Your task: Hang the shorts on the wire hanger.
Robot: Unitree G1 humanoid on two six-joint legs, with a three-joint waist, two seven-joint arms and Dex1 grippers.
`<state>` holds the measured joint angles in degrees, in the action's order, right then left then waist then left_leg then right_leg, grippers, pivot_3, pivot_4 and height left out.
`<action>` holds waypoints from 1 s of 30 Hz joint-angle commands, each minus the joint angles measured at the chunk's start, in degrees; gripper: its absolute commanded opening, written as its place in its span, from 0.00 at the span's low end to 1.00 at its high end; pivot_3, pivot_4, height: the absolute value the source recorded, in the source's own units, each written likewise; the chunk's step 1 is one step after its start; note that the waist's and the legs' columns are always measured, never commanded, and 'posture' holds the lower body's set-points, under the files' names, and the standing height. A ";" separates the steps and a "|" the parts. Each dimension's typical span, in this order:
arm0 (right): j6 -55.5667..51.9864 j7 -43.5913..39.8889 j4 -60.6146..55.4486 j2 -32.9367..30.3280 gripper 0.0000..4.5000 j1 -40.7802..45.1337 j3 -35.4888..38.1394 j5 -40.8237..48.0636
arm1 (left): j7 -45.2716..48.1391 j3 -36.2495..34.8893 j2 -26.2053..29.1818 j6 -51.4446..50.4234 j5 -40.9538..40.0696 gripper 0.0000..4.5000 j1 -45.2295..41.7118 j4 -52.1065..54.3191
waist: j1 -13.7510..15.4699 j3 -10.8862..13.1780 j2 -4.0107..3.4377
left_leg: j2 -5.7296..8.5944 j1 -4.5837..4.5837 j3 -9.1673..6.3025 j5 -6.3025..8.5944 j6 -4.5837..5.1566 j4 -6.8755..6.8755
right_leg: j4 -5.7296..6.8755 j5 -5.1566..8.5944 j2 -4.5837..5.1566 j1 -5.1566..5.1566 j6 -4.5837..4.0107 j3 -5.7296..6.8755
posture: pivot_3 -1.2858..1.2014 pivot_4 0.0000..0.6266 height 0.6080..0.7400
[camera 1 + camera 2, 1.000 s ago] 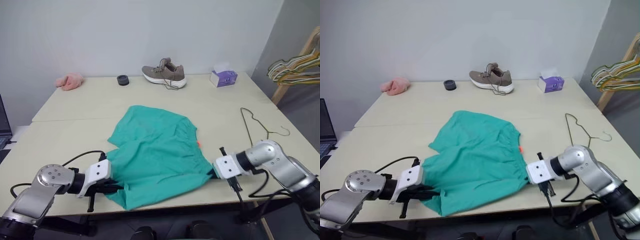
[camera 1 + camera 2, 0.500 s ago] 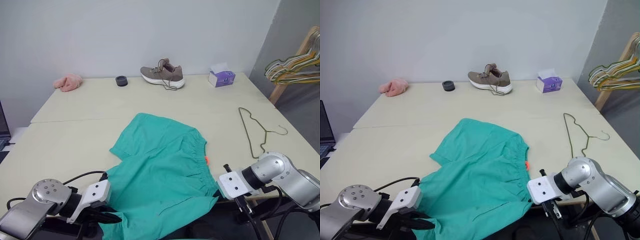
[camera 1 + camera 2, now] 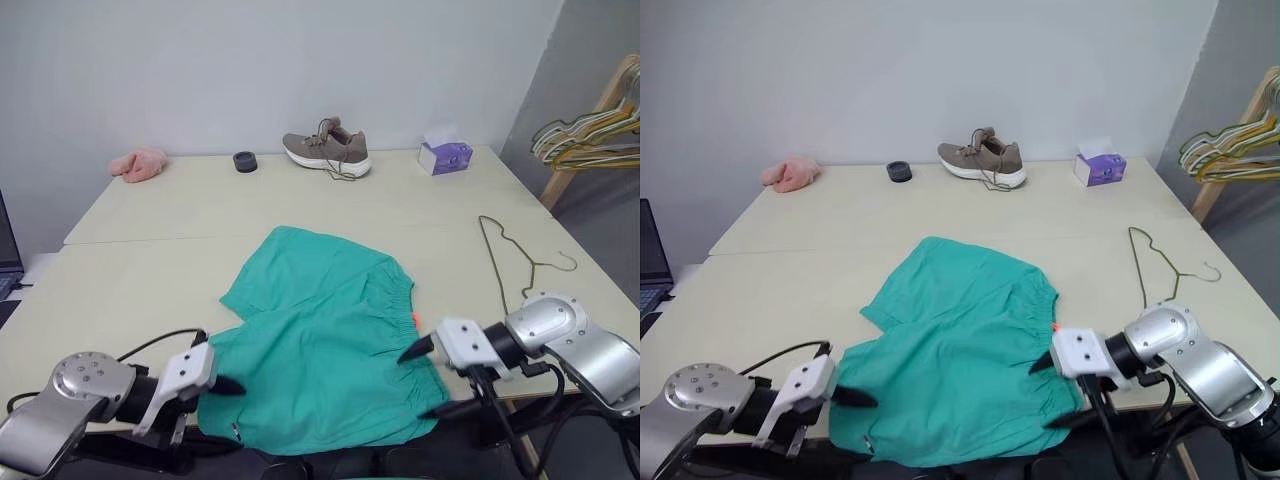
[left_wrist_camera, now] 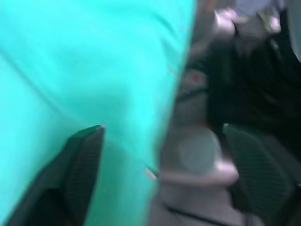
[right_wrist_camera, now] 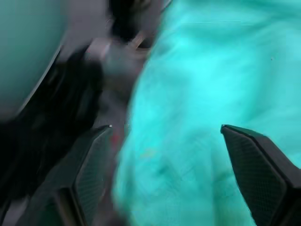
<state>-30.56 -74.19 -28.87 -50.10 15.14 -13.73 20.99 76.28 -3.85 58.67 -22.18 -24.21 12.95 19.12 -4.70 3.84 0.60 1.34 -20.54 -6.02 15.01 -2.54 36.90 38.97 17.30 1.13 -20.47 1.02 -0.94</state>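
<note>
So the left gripper [image 3: 222, 386] is down by the tabletop's [image 3: 130, 290] near edge, fingers spread wide with nothing between them, its tip just at the left hem of the shorts [image 3: 325, 345]. The shorts lie spread flat in the middle of the tabletop, the bottom hem hanging a bit over the near edge and the gathered waistband facing the right edge. On that side the right gripper [image 3: 428, 378] is splayed open too, empty, one finger up by the waistband near the little orange tag [image 3: 414, 319]. The wire hanger [image 3: 505, 262] is lying flat close to the right edge, well apart from the shorts, hook pointing toward that edge. To me it looks like the cloth is laid out and the hanger comes next. If I were doing it, I'd send the right one for the hanger since it's nearer, pinch it at the neck under the hook so the wire doesn't skate around flat on the tabletop, and keep the left ready to feed one leg over the bottom bar. Far edge has a shoe [image 3: 327, 150] and a tissue box [image 3: 446, 154], nowhere near in the way.
</note>
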 commanded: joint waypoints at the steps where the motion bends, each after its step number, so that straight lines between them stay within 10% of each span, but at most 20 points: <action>1: -5.77 13.37 5.02 6.23 0.86 3.15 9.09 1.95 | -4.66 -1.68 -4.21 -2.37 -3.65 0.98 -6.37 0.09 | 0.00 -0.01 0.02 | 0.00 0.00 -0.01 0.00 0.00 0.02 | 0.01 -0.02 0.00 0.02 0.03 0.00 | 0.47 0.00 1.00; 13: -13.36 59.79 21.59 20.94 0.86 -1.18 27.35 -15.26 | -10.31 6.41 -14.45 0.28 1.25 0.98 -24.62 -7.24 | -0.49 -0.15 0.02 | 0.09 -0.34 0.28 -0.01 -0.02 -0.05 | 0.04 -0.20 0.01 -0.35 -0.22 -0.30 | 0.44 0.00 1.00; 27: -16.53 61.03 32.28 22.99 0.86 -3.72 26.66 -14.44 | -9.28 10.61 -17.13 2.69 3.39 0.98 -29.16 -8.93 | -4.56 -0.54 0.13 | -0.01 -0.05 1.15 -0.01 0.06 0.03 | 0.08 -0.23 -0.25 -0.33 0.37 -1.20 | 0.44 0.00 1.00; 30: -20.53 56.62 35.55 22.56 0.72 -1.87 25.18 -12.26 | -9.18 10.55 -17.21 3.80 3.80 0.99 -28.73 -9.76 | -4.68 -0.93 0.49 | -0.03 0.08 1.21 0.02 0.10 0.03 | 0.06 -0.24 -0.33 -0.24 0.38 -1.26 | 0.44 0.00 1.00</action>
<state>-46.89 -14.54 3.53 -27.39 13.29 13.58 7.12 66.96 7.48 41.29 -19.82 -20.80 -15.43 9.32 -9.37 2.91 1.09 1.30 -20.36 -4.80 15.04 -2.43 36.93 39.01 17.07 0.78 -20.61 1.41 -2.21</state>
